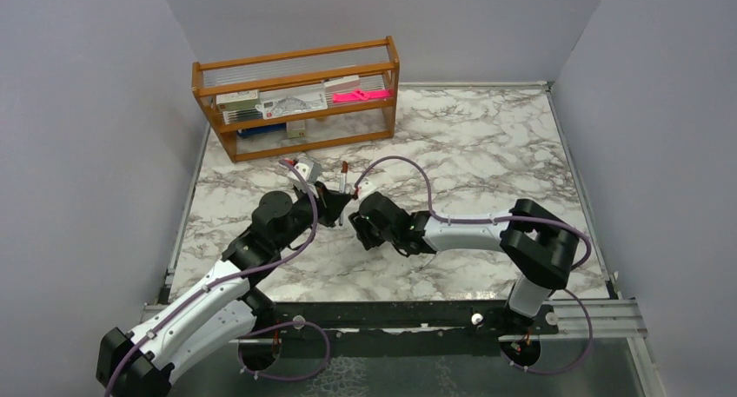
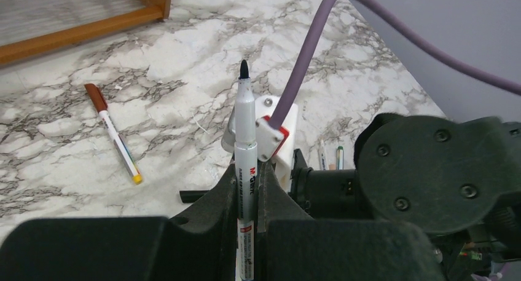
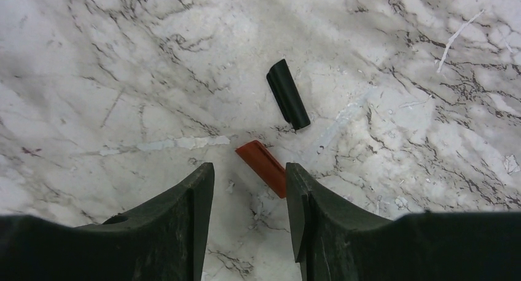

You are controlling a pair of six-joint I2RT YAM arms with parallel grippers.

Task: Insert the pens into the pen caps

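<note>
The black-nibbed pen (image 2: 244,133) is held clamped in the left gripper (image 2: 246,175), above the table (image 3: 92,78). The wrong cap may be taken: the spread right gripper (image 3: 249,171) is set over the red cap (image 3: 262,164), the black cap (image 3: 287,102) lying beyond. The pen's long axis is carried upright in the grip, nib up.

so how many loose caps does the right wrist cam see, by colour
black cap: 1
red cap: 1
total: 2
</note>
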